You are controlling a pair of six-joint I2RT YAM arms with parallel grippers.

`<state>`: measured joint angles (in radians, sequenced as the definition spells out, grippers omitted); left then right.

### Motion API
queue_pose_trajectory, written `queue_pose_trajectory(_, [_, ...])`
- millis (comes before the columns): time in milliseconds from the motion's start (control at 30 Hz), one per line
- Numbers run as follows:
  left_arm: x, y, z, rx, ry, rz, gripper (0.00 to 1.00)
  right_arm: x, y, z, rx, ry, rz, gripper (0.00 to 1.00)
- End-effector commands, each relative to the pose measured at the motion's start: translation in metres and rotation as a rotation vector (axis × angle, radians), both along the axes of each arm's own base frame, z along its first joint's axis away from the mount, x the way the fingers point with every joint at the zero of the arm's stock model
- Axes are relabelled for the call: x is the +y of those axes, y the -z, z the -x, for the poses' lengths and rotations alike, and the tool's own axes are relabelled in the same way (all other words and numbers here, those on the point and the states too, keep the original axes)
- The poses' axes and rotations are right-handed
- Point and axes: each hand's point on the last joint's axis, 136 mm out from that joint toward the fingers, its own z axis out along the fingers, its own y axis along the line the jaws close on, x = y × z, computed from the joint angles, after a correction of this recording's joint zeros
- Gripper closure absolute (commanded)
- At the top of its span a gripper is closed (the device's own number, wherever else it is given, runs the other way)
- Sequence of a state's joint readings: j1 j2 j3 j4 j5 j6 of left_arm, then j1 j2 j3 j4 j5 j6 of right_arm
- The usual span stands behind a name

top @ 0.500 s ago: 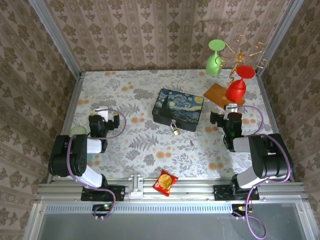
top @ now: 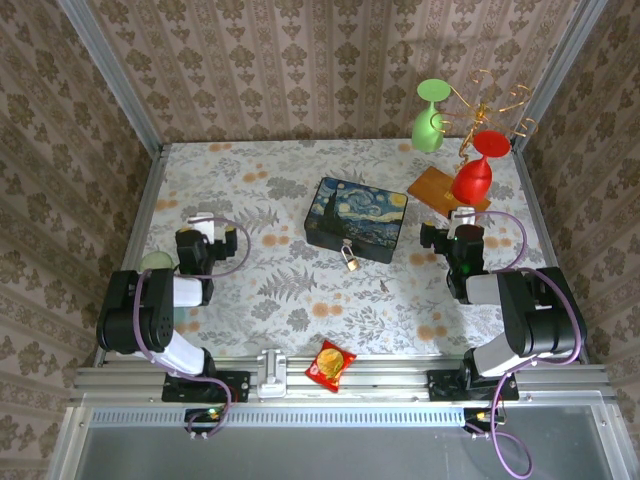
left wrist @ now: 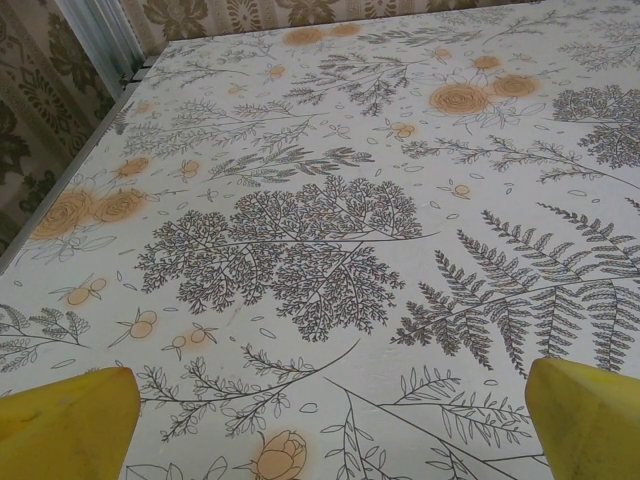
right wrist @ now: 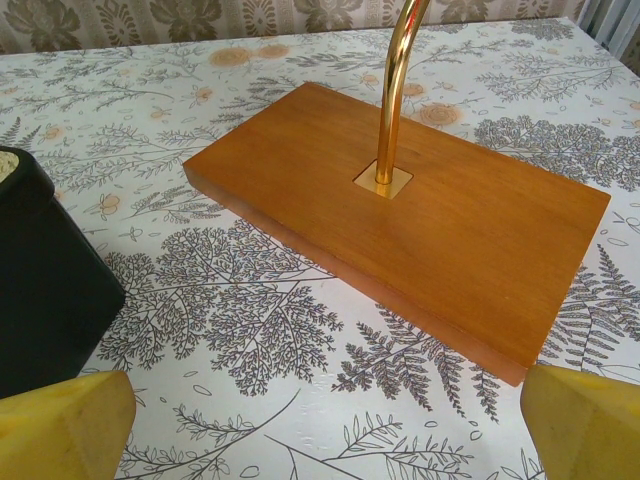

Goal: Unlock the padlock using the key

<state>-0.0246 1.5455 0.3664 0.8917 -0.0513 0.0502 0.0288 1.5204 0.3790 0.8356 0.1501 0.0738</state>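
Hardly anything has moved since the earlier frame: from above, the left gripper (top: 204,220) and the right gripper (top: 462,214) sit where they were. Both stand with their yellow fingers spread wide and nothing between them, the left gripper (left wrist: 320,435) over bare floral tablecloth (left wrist: 300,200), the right gripper (right wrist: 320,435) facing the wooden base (right wrist: 420,200) of a brass stand.

The padlock (top: 351,258) lies against the near side of the painted box (top: 357,215) at mid-table, its brass-gold body toward the near edge and its silver shackle up at the box. The key (top: 385,287) is a thin dark sliver on the cloth, near and to the right of the padlock and apart from it.

The coming pick turns on this: the key lies to the near left of the right gripper, which points the other way, toward the far wall. The right arm looks the closer of the two, so it is probably the one to turn back and come down on the key (the left arm sits well apart, across the padlock). The key's long axis is too small to read with any certainty.

As for handling, the key is flat, hard metal lying flush on a printed cloth, so I judge it awkward to pinch. The padlock is smooth and blocky, with a rounded steel shackle; the box is glossy and dark-edged, and the wooden base is varnished and square-cornered.
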Motion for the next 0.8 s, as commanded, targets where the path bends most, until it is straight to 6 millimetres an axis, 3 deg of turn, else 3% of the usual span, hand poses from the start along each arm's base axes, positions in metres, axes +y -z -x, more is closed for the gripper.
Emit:
queue_pose_trajectory(0, [0.0007, -0.0113, -0.0092, -0.041, 0.004, -0.006, 0.0, -0.0028, -0.0123, -0.008, -0.043, 0.014, 0.025, 0.0])
queue_pose_trajectory(767, [0.0016, -0.0133, -0.0088, -0.05, 0.005, 0.004, 0.0, -0.0036, -0.0136, -0.0072, -0.049, 0.021, 0.025, 0.0])
